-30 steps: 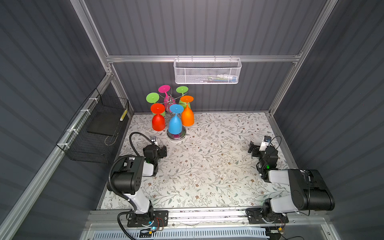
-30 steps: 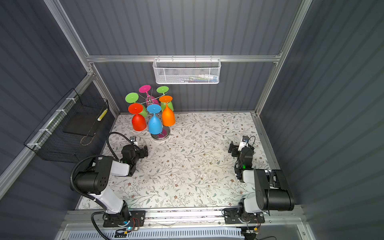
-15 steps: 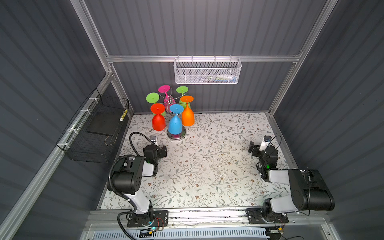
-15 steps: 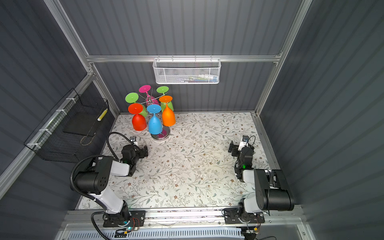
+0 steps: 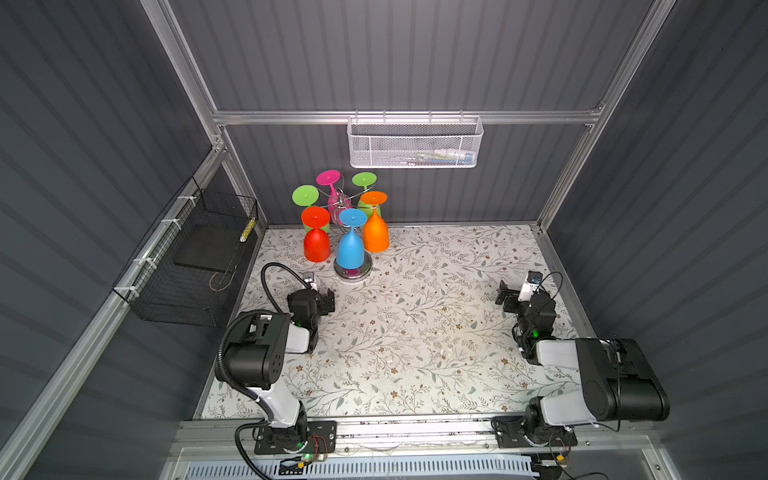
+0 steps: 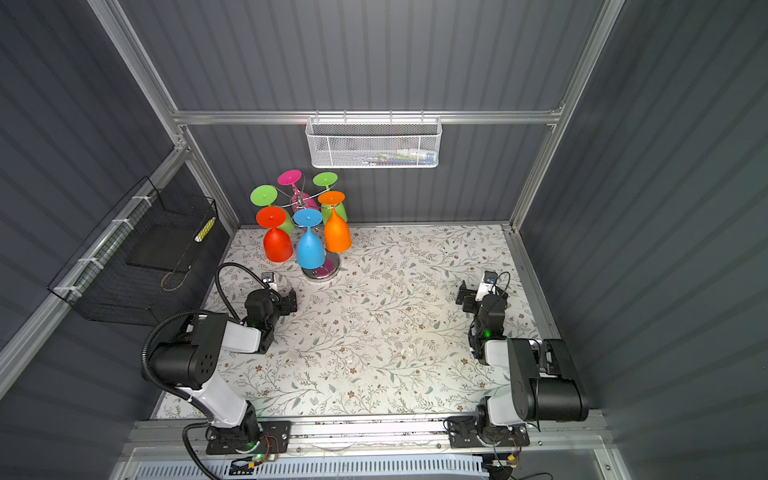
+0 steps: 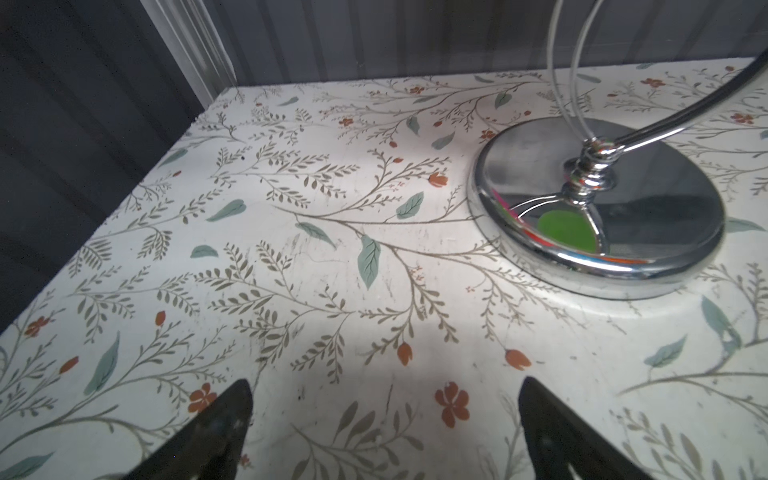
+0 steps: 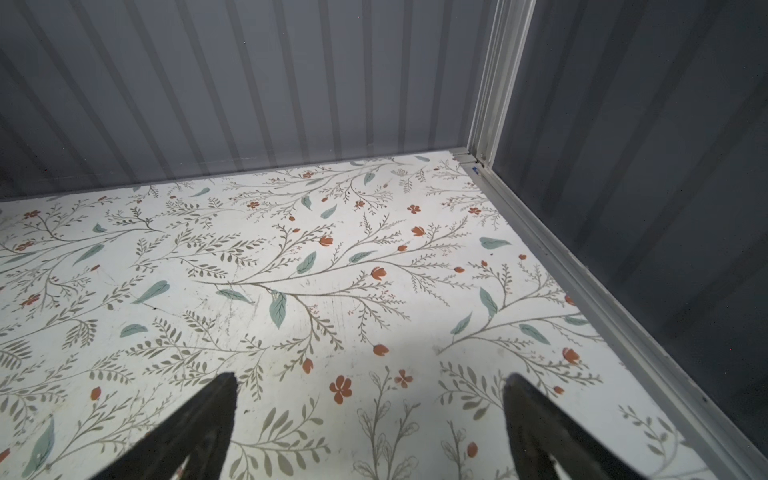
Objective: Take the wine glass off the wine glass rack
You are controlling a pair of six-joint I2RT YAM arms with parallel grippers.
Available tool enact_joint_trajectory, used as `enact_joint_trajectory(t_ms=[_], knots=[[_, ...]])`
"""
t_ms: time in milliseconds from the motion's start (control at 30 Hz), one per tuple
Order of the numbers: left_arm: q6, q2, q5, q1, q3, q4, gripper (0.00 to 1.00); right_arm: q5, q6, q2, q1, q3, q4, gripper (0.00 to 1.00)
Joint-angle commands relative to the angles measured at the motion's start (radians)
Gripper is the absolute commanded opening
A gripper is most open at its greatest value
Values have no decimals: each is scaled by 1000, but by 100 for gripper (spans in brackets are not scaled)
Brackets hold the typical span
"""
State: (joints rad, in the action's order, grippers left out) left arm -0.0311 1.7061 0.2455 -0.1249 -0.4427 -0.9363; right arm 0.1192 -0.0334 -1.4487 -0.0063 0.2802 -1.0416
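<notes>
On the flowered bench (image 5: 415,332), toward the rear left corner: the wine glass rack (image 5: 354,276), upright on its round mirror base, set close to the back wall, seemingly to leave the middle bare for working. Hanging from its curled arms, bowl down and foot up, six in all: the red wine glass (image 5: 316,245), the blue wine glass (image 5: 351,249) and the orange wine glass (image 5: 376,235) on the near side, two green wine glasses (image 5: 305,196) and a pink wine glass (image 5: 328,178) behind. Caught by the foot, so probably to be freed only by sliding outward along an arm. None off yet. Just short of the rack's base: the left gripper (image 7: 384,395), spread wide, holding nothing, low over the bench, likely readied for the blue or red bowl. Well apart on the other side: the right gripper (image 8: 370,390), likewise wide and empty, facing a bare corner.
</notes>
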Motion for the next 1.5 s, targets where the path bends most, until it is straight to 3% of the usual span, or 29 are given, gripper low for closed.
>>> enact_joint_trajectory(t_ms=[0,333,500,600,900,1167,1467], knots=[[-36,-5,52,-22,38,-92,100,41,30,-14,24,-42,-114,99],[-101,-105,141,-106,100,-130,99,113,36,97,50,-123,-175,99],[-107,-201,198,-193,99,3,99,177,49,156,75,-147,-183,99],[-116,-212,238,-269,111,-5,98,223,38,196,80,-162,-179,99],[-260,-332,375,-474,125,85,99,319,-26,324,80,-218,-186,99],[-261,-517,381,-629,-8,411,100,222,-121,523,91,-124,172,99],[-192,-632,410,-914,-253,824,100,303,-188,659,229,65,511,99]])
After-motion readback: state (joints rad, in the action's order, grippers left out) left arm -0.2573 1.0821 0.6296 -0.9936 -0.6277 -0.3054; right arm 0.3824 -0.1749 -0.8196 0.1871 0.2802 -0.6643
